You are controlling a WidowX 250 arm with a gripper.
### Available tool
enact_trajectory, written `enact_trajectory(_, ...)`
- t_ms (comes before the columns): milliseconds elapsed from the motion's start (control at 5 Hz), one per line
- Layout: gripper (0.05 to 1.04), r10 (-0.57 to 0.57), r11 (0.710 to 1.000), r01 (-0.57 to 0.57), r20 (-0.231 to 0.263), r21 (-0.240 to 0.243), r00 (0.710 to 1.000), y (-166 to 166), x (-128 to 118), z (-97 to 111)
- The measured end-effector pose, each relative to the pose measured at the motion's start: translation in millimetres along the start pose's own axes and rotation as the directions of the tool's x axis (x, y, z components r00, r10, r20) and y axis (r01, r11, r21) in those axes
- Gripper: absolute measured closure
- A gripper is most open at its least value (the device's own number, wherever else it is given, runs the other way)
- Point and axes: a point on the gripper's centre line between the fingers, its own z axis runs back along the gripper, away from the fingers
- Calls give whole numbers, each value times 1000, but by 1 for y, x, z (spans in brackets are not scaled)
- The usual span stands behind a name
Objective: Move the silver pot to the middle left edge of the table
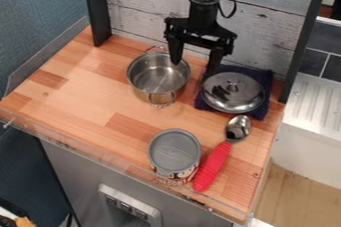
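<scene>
The pot (149,93) stands toward the back of the surface (80,102). The tool (194,68) is over its rim, fingers apart. Grasping seems in hand; next, it must lower and close there.

The shiny silver pot (152,84) stands upright near the table's back (80,99).

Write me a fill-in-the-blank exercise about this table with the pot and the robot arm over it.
The silver pot has two metal ____, one on each of two opposite sides.
The dark cloth lies underneath the ____.
Beside the can, the spoon has a handle coloured ____.
The gripper has two fingers, which are not shut but ____.

Missing words, in order: handles; lid; red; open.
</scene>
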Motion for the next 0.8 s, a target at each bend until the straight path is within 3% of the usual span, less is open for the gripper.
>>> enact_trajectory(200, 82, -1, 1000, 1, -21, 13, 1000, 7, 7, -11)
enact_trajectory(400, 83, 2, 1000, 0, -87, 31, 996, 9, 5, -36)
enact_trajectory(600, 133, 12, 998, -6, -101, 56, 995, 12, 3, -42)
enact_trajectory(800, 423, 17, 998, -10, -120, 58, 993, 14, -4, -48)
